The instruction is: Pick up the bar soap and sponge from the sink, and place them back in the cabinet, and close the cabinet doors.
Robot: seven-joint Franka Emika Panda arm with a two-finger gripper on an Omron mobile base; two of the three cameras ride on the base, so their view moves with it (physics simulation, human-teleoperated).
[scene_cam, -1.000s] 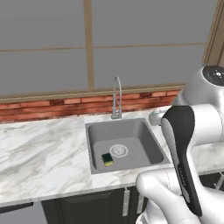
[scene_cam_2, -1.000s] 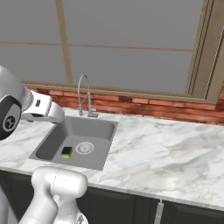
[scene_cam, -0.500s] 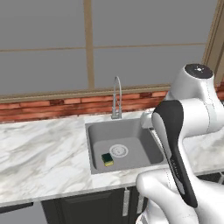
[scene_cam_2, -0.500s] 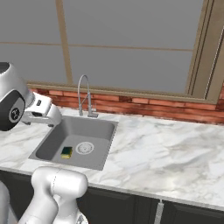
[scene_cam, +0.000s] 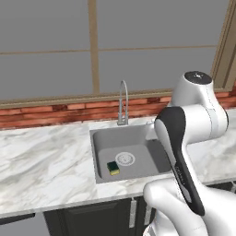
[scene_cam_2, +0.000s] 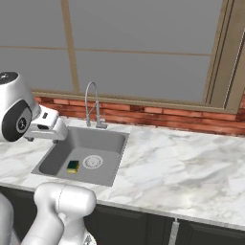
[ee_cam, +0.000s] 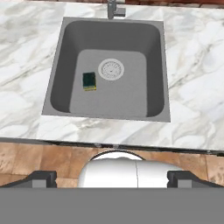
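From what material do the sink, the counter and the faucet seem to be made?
The sink: matte grey, perhaps composite or brushed steel; even tone, no glare. The counter: white marble or an imitation, polished-looking, with grey veining. The faucet: chrome-like metal, thin, pale and silvery.

One sponge (ee_cam: 89,81), one sink (ee_cam: 65,65), one faucet (scene_cam: 122,105), one drain (ee_cam: 110,69).

No text, label, brand, number or sign can be read anywhere: the sink (ee_cam: 153,65), the sponge (ee_cam: 89,81) and the marble table (ee_cam: 197,87) are all unmarked.
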